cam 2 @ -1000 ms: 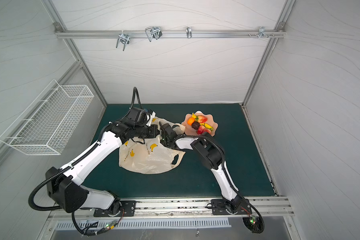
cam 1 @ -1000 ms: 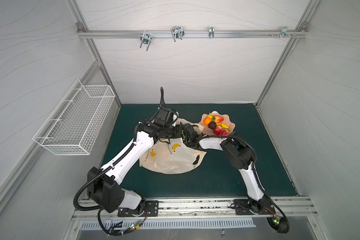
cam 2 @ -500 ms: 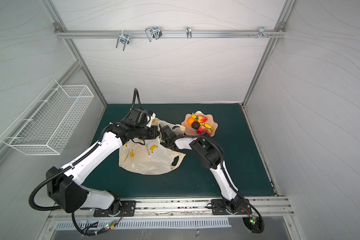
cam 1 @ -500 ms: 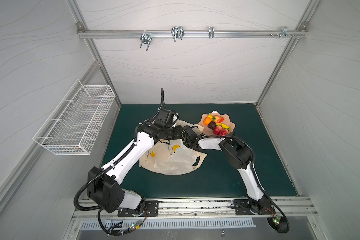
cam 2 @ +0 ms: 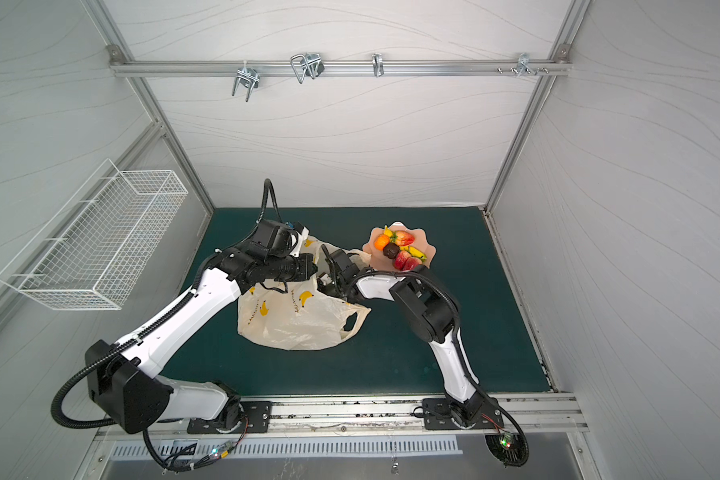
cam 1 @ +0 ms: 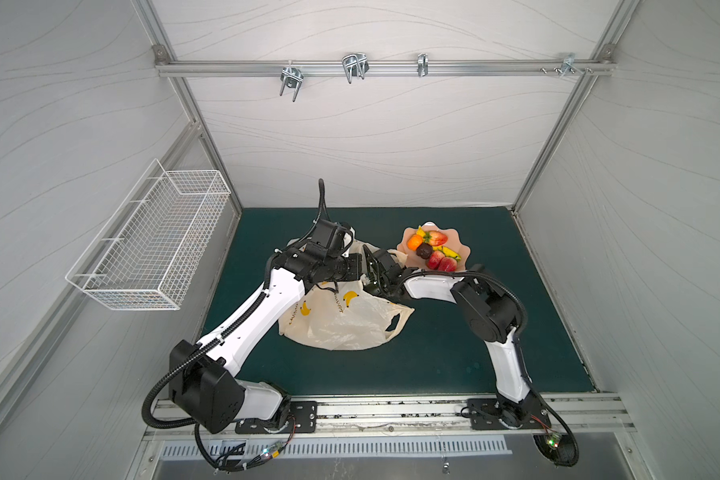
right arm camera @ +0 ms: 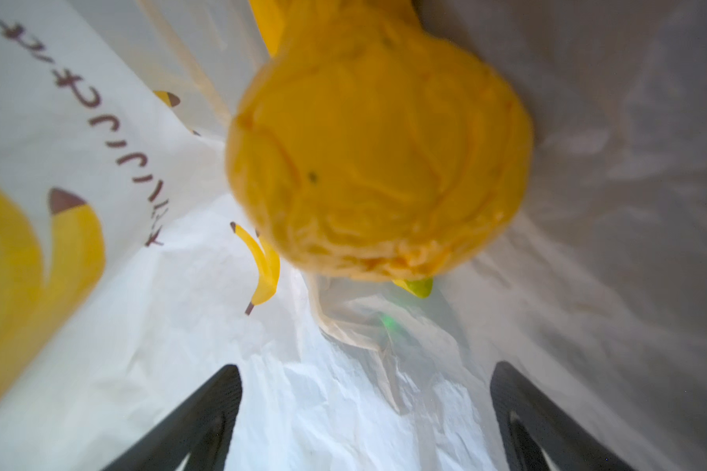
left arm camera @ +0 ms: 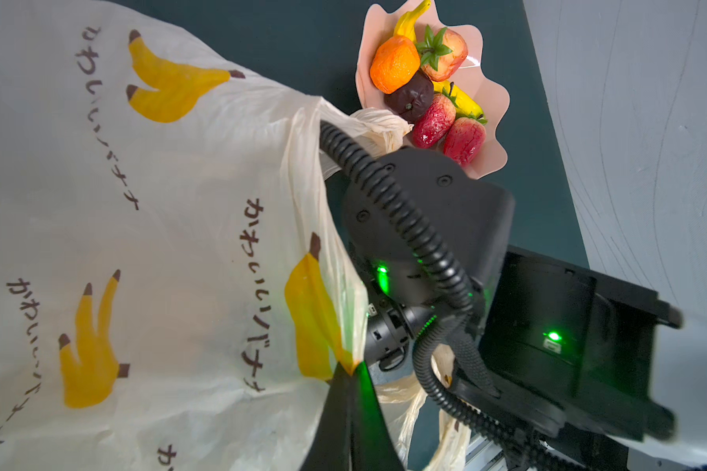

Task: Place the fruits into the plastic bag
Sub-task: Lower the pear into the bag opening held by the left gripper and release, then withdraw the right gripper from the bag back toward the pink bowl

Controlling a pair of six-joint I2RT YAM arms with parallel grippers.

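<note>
Little has shifted since a second ago: both arms stay at the mouth of the plastic bag [cam 1: 341,324]. Our left gripper [left arm camera: 345,381] pinches its limp, slippery rim, the best hold. Our right gripper [right arm camera: 366,367], spread wide inside, seems to have freed the light pear [right arm camera: 378,163]. Remaining fruits [cam 1: 424,250] sit on the dish [cam 1: 465,252].

White wave-textured wall panels [cam 1: 350,145] enclose the cell on three sides, joined by aluminium profiles [cam 1: 206,145]. A horizontal rail [cam 1: 495,67] across the upper frame carries metal hooks [cam 1: 353,70]. A white wire basket [cam 1: 154,245] hangs at left. A dark green mat [cam 1: 445,357] covers the floor. Lighting is even.
</note>
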